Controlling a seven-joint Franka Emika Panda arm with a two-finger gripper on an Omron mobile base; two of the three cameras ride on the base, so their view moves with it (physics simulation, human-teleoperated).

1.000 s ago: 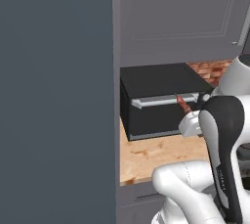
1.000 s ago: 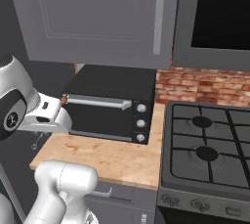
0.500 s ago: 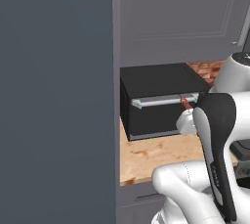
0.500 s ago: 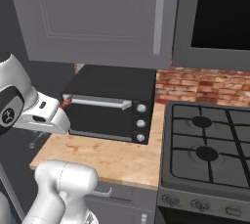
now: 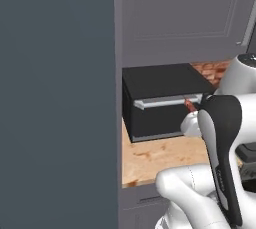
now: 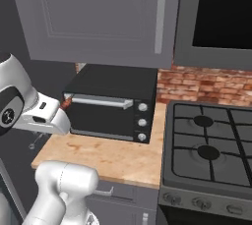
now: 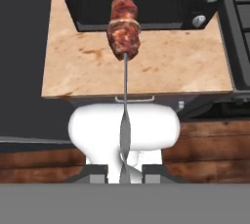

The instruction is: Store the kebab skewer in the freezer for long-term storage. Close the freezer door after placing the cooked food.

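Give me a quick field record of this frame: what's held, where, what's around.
held: kebab skewer, gripped by its thin metal end
fingers: shut on the skewer's stem
skewer position: in the air over the wooden counter, meat end in front of the toaster oven
freezer: tall grey front left of the counter, door shut
right of counter: stove
above: grey cabinet
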